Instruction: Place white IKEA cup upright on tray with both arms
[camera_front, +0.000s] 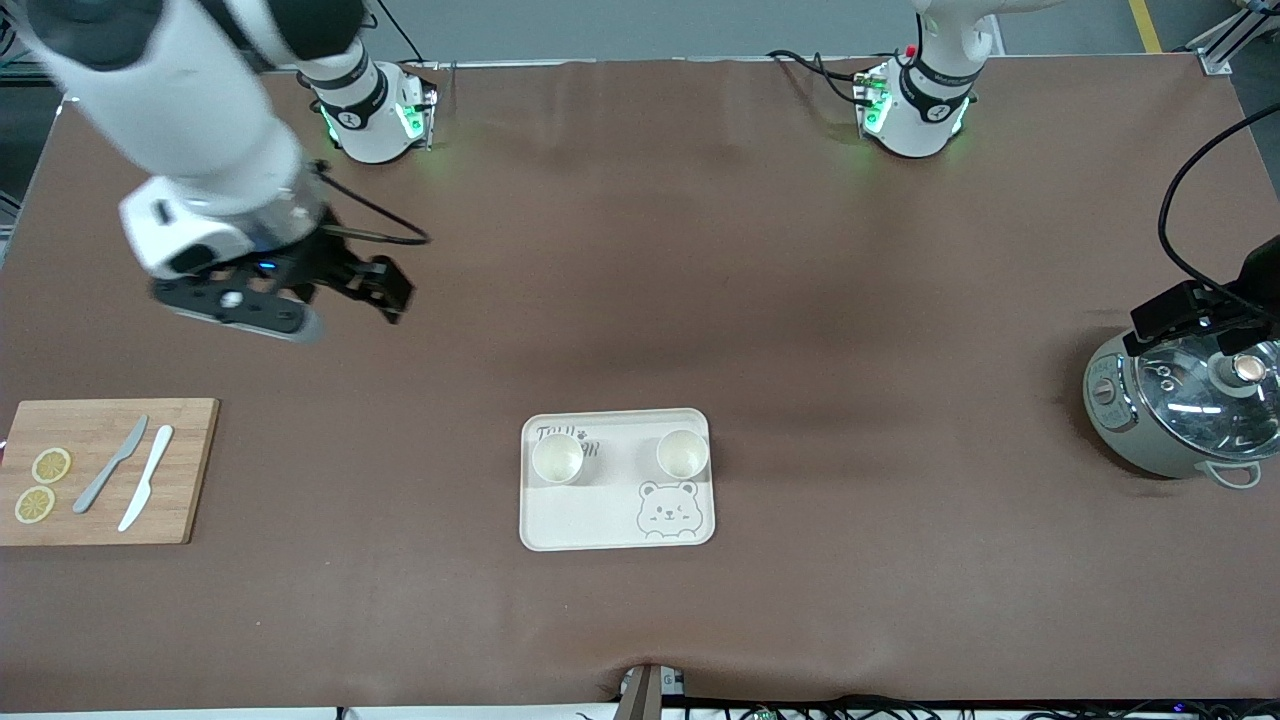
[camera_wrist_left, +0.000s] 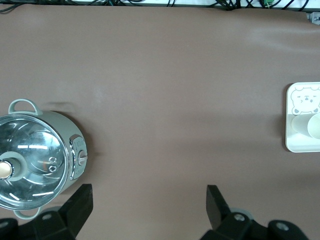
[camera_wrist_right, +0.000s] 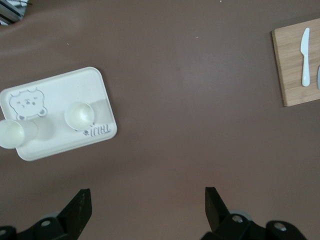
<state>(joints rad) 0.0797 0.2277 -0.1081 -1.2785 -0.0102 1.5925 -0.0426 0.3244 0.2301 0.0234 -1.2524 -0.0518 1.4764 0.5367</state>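
The cream tray (camera_front: 600, 520) with a bear drawing lies mid-table, toward the front camera. Two white cups stand upright on it, one (camera_front: 557, 459) toward the right arm's end and one (camera_front: 683, 453) toward the left arm's end. My right gripper (camera_front: 370, 290) hangs open and empty over bare table, toward the right arm's end. Its wrist view shows the tray (camera_wrist_right: 60, 145) and both cups (camera_wrist_right: 80, 114) (camera_wrist_right: 11, 134) past the open right gripper (camera_wrist_right: 147, 202). My left gripper (camera_front: 1205, 315) is open and empty beside the cooker. In its wrist view the left gripper (camera_wrist_left: 148, 200) is over bare table, with the tray (camera_wrist_left: 300, 145) at the edge.
A grey cooker with a glass lid (camera_front: 1180, 400) (camera_wrist_left: 35, 160) stands at the left arm's end. A wooden cutting board (camera_front: 190, 470) (camera_wrist_right: 292, 75) at the right arm's end carries two lemon slices (camera_front: 51, 465) and two knives (camera_front: 146, 477). Brown mat covers the table.
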